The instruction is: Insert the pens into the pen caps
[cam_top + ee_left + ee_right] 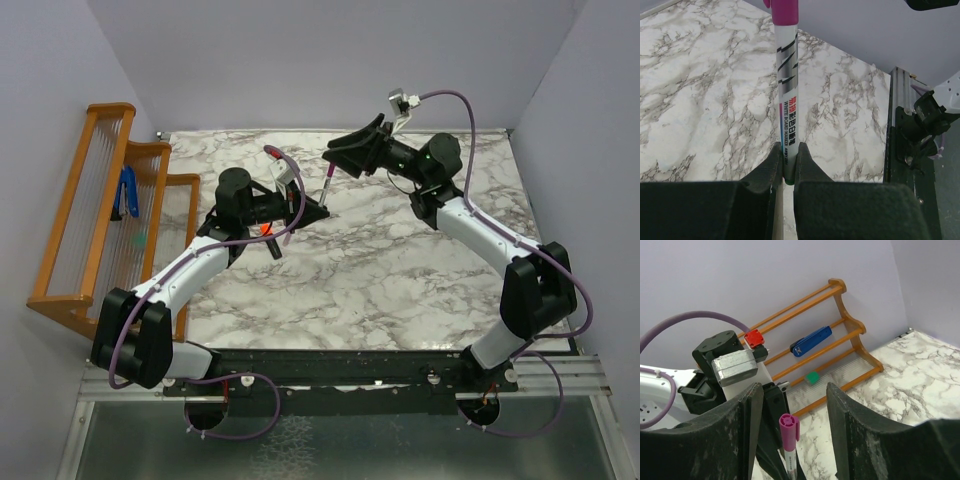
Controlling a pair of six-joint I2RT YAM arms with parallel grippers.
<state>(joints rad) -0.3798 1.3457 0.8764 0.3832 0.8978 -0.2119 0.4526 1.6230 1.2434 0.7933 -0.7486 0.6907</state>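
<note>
A thin white pen (787, 100) stands upright over the marble table, and my left gripper (788, 155) is shut on its lower end. A magenta pen cap (789, 427) sits on the pen's top end; the top view shows the cap (331, 172) above the left gripper (318, 208). My right gripper (792, 390) is open, with one finger on each side of the cap and a gap on both sides. It reaches in from the right in the top view (338, 155). A small orange thing (268, 230) shows under the left arm. The other pens are hidden.
A wooden rack (95, 210) stands along the left wall, holding a blue-handled tool (128, 192) and a small green piece (138, 238). The right wrist view shows the rack (840, 347) behind the left arm's wrist. The marble table (400, 270) runs to walls at the back and sides.
</note>
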